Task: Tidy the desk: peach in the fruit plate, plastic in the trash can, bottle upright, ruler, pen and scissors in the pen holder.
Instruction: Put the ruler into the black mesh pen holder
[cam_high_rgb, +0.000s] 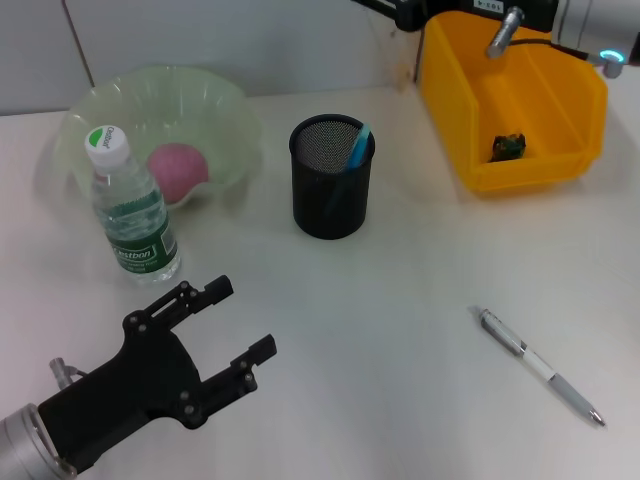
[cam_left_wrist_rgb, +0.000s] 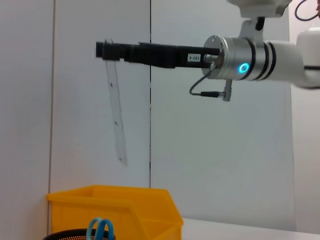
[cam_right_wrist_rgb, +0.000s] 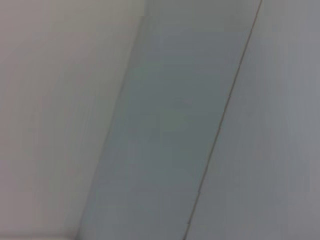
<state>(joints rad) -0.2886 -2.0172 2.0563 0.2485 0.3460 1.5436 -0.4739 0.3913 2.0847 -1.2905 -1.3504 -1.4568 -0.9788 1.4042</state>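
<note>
While the clear ruler (cam_left_wrist_rgb: 115, 117) hangs pinched in the right gripper (cam_left_wrist_rgb: 106, 50) high above the yellow bin (cam_high_rgb: 512, 105), the pen (cam_high_rgb: 540, 366) lies on the desk (cam_high_rgb: 400, 320) near right. Pen holder (cam_high_rgb: 332, 180) at centre holds blue-handled scissors (cam_high_rgb: 357, 145). Peach (cam_high_rgb: 178, 168) sits in the fruit plate (cam_high_rgb: 160, 105), bottle (cam_high_rgb: 133, 210) upright just beside it. Left gripper (cam_high_rgb: 235, 320) hovers near left, fingers spread, empty.

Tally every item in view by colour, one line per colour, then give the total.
Green: 2, the pale green wavy fruit plate and the small dark green thing in the yellow bin.
Pink: 1, the pink peach.
Clear: 2, the upright clear plastic water bottle and the clear ruler held by the right gripper.
Black: 1, the black mesh pen holder.
Blue: 1, the blue-handled scissors.
Yellow: 1, the yellow plastic bin.
White: 1, the white pen.
Total: 9.
</note>
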